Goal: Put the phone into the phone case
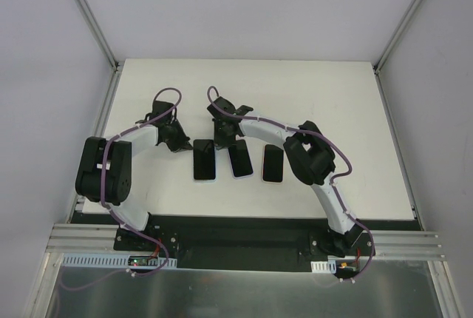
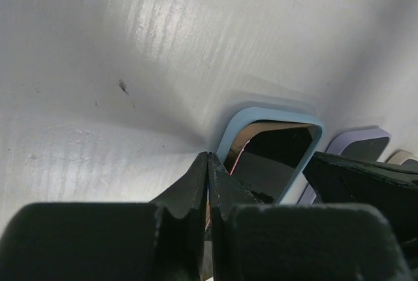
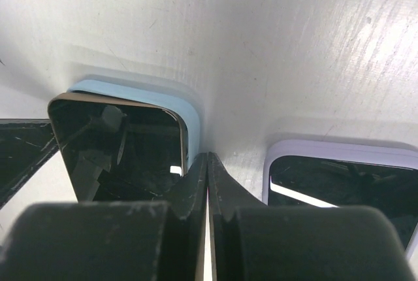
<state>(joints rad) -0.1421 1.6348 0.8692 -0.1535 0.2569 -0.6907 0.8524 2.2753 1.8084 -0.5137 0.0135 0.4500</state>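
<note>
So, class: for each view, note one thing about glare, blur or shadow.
Top view: even light, soft shadows on the table. Left wrist view: streaky glare on the table, blue case edge sharp. Right wrist view: phone screen mirrors bright strips.

A white table [image 1: 310,96] – plain grey walls [image 1: 222,7] around it – evenly lit.

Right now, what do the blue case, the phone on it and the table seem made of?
Blue case: likely matte plastic or silicone; rounded rim, no glare.
Phone: glossy glass front; mirror-like reflections.
Table: white board, faint sheen, fine streaks; material unclear.
</note>
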